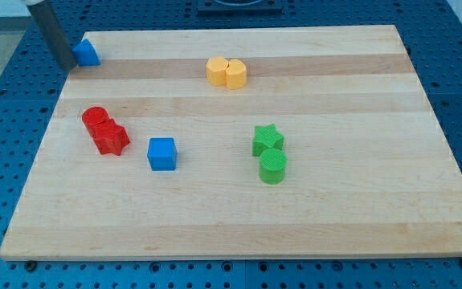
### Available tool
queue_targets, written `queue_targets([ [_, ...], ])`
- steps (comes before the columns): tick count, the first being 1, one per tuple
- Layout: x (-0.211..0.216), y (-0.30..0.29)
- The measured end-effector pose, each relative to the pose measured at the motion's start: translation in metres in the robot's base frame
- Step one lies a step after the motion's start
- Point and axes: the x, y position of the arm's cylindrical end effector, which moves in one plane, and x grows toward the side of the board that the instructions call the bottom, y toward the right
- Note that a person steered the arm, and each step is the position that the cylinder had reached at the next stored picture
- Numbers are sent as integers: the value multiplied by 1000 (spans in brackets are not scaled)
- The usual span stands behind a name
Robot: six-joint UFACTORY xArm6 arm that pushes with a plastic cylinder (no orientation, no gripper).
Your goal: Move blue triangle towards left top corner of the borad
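The blue triangle (87, 53) lies near the top left corner of the wooden board (239, 209). My rod comes down from the view's top left, and my tip (64, 62) sits just left of the blue triangle, touching or almost touching its left side, near the board's left edge.
Two yellow blocks (226, 72) sit side by side at top centre. A red cylinder (95, 119) and a red star (111, 137) touch at the left. A blue cube (162, 153) lies near the middle. A green star (267, 139) sits above a green cylinder (272, 167).
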Motion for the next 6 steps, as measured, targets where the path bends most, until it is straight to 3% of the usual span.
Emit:
queue_targets([
  [1,-35,0],
  [5,6,18],
  [6,-13,20],
])
